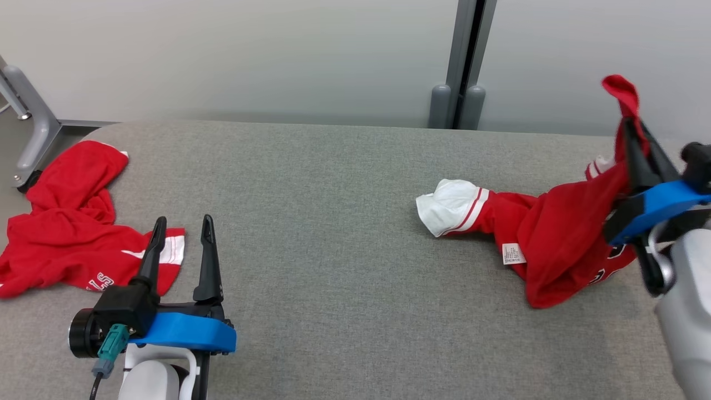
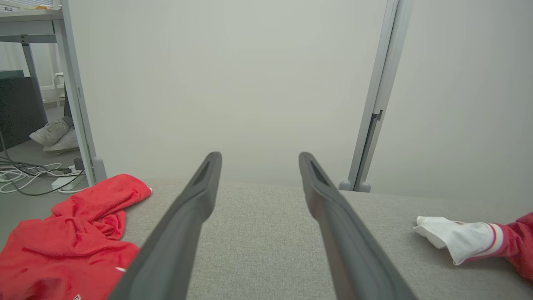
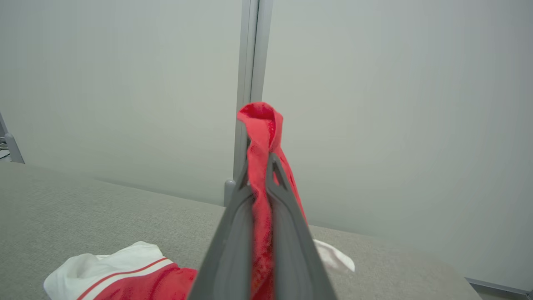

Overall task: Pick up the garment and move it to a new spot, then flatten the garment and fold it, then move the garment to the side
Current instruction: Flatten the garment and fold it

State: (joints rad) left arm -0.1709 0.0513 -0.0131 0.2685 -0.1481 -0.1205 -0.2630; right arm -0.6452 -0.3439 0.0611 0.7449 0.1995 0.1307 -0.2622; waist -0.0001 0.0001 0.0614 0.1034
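1. While pinched in the right tool (image 1: 629, 125) by one red fold, hanging at the far right end of the worktop (image 1: 333, 183): the garment (image 1: 555, 244), and so, by judgement, the first step, picking up and carrying to a new spot.
2. Clamped fully together on cloth, that right tool (image 3: 260, 164), with a red tuft poking out past the tips.
3. Spread wide apart on nothing, the left tool (image 1: 184, 221), high over the near left of the worktop, just beside a second red garment (image 1: 66, 233) crumpled at the left edge.
4. Only partly raised: bulk sagging from the grip down onto the worktop, white cuff end trailing flat toward the middle.
5. Calls next, probably, for a higher lift so nothing drags, then a sweep leftward to the bare middle of the worktop, well apart from the second red garment.
6. Likely also needs the left tool brought in afterwards for a second hold, since one pinch alone would leave the cloth bunched rather than flat.
7. Red knit-looking cloth, soft and limp; white sleeve end (image 2: 458, 237) with a thin red stripe at the cuff; small white care label showing low on the drape; some white lettering near the bottom, too folded to read.
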